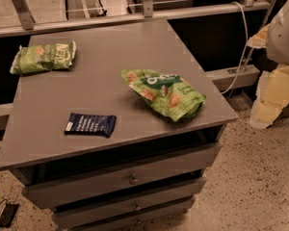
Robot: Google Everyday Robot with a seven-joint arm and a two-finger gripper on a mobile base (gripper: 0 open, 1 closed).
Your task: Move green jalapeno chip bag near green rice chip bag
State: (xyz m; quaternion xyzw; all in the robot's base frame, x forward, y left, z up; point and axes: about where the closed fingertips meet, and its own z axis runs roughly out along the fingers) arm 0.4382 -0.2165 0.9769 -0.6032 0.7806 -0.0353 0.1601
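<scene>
**Two chip bags well apart on the grey desk, gripper off to the right**

A flat-topped grey desk (62,105) with a stack of shallow drawers (133,179) below is seen from above and in front. The green jalapeno chip bag (42,57), a small pale yellow-green crinkled packet with white lettering and a small orange mark, is found lying flat at the far left corner of the desk, its left end close to the edge. The green rice chip bag (164,93), a larger bright green puffy packet with a dark green band, white letters and orange chip pictures, is placed right of the middle, angled toward the near right corner. The two bags are well apart, with bare desk between them. A dark blue rectangular flat wrapper (90,124) with pale print is laid near the front edge on the left, apart from both bags.

The gripper (272,100) is seen as a pale, blocky shape at the right edge of the view, beyond the right side of the desk and over the speckled floor (250,177); nothing on the desk is touched by it. It is released, not clenched. A white rounded part of the arm (285,32) is seen above it. A grey metal rail (135,13) is seen behind the desk.
</scene>
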